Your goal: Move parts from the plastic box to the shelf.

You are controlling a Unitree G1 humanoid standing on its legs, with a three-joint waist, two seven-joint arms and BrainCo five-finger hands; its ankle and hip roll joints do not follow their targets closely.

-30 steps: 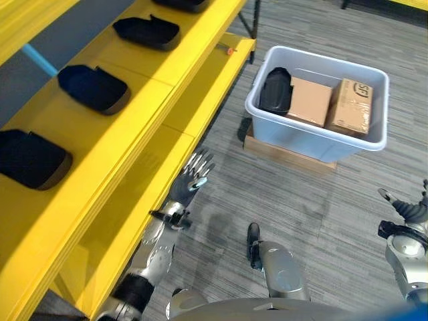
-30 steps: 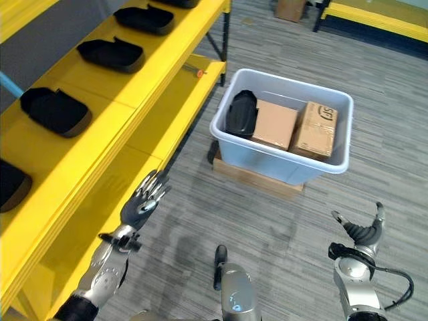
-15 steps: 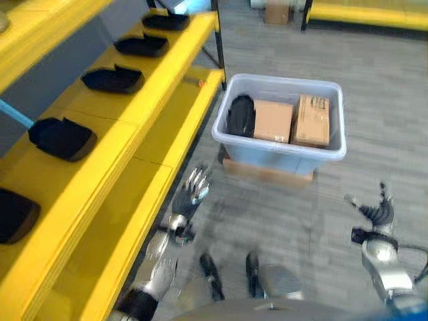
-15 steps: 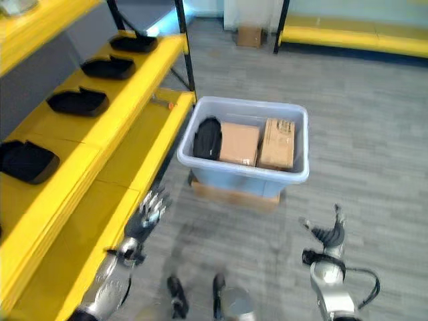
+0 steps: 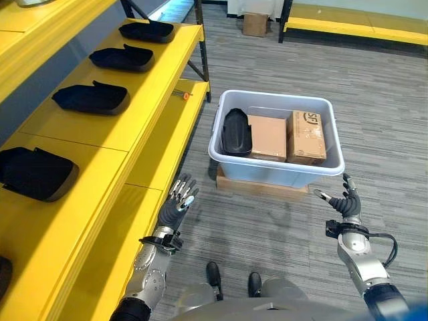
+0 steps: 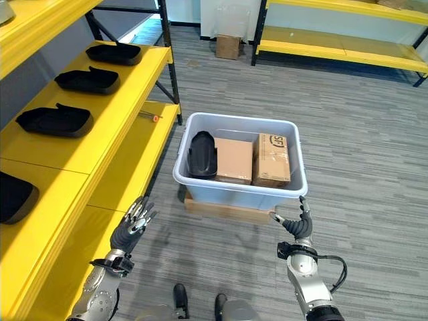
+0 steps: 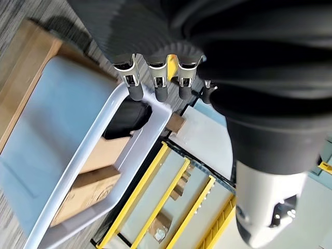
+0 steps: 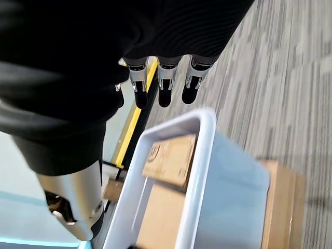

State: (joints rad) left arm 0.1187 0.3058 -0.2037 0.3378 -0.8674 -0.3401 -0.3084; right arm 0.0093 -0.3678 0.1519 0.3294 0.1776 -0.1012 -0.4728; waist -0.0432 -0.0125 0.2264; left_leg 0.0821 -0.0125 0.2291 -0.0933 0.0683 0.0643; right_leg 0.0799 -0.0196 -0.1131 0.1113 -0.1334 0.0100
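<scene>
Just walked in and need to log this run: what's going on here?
The robot faces a plastic box on the floor. In it sit a black part and two cardboard boxes. Both hands are open and hold nothing: the left hand hangs beside the yellow shelf, the right hand just short of the box. Several black parts already lie on the shelf.

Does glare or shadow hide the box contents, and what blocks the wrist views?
Left eye view: even light; the black part and cardboard boxes in the plastic box show without glare or shadow. Left wrist view: the dark cover of the left hand hides much of the scene. Right wrist view: the cover of the right hand does the same.
</scene>
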